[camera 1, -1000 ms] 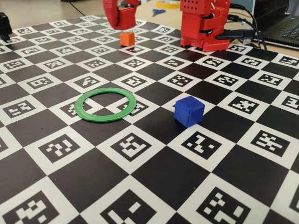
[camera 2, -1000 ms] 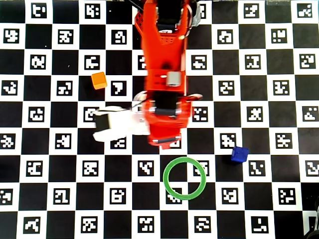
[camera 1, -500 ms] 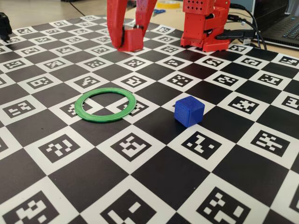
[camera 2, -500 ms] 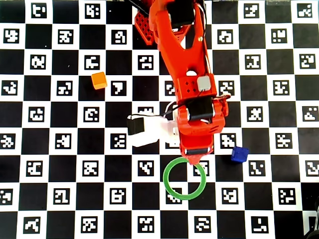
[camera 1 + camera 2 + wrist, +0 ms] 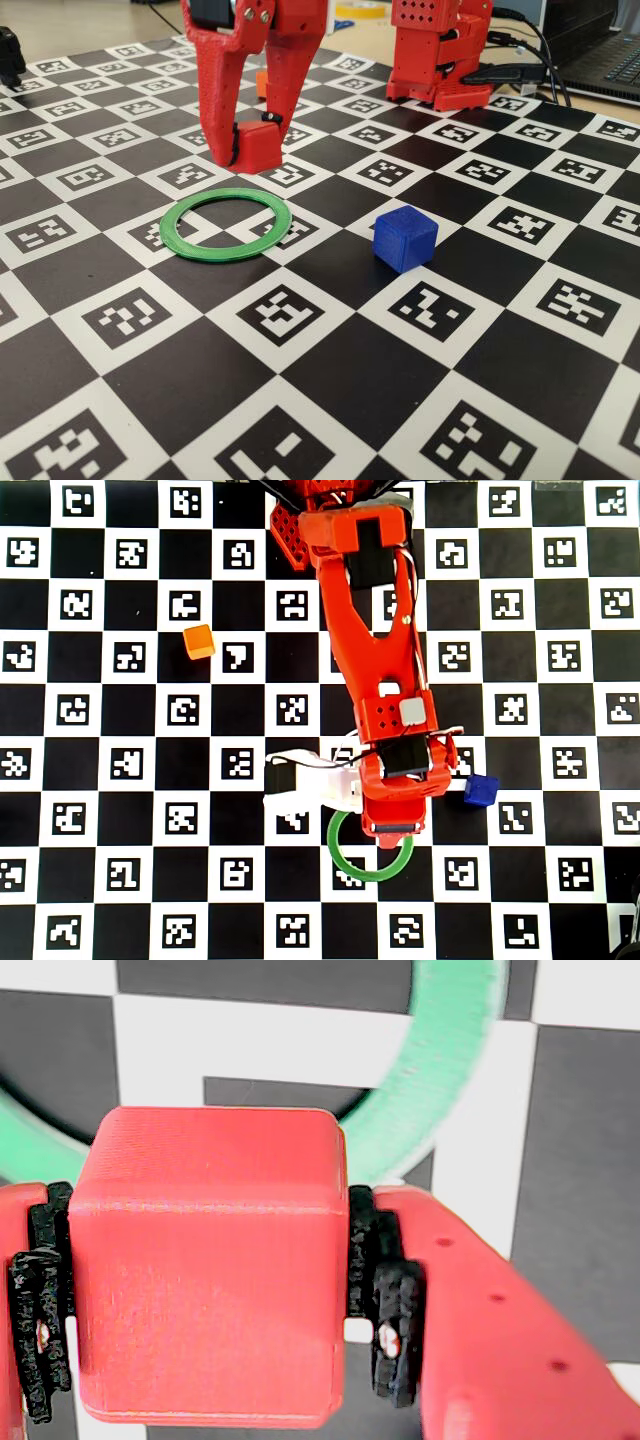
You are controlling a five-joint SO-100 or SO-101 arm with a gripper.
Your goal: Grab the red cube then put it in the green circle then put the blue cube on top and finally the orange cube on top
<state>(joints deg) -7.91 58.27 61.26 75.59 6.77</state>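
- The red cube [image 5: 259, 146] is held between the fingers of the gripper [image 5: 255, 150], just behind the green circle [image 5: 226, 227] in the fixed view.
- The blue cube [image 5: 404, 238] is set right of the circle.
- In the overhead view, the orange cube [image 5: 199, 641] is placed well apart, upper left.

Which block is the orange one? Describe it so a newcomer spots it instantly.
In the overhead view, start at the red arm running down the checkered mat. Look to its left in that view: the orange cube sits alone there. The blue cube and green circle lie far from it.
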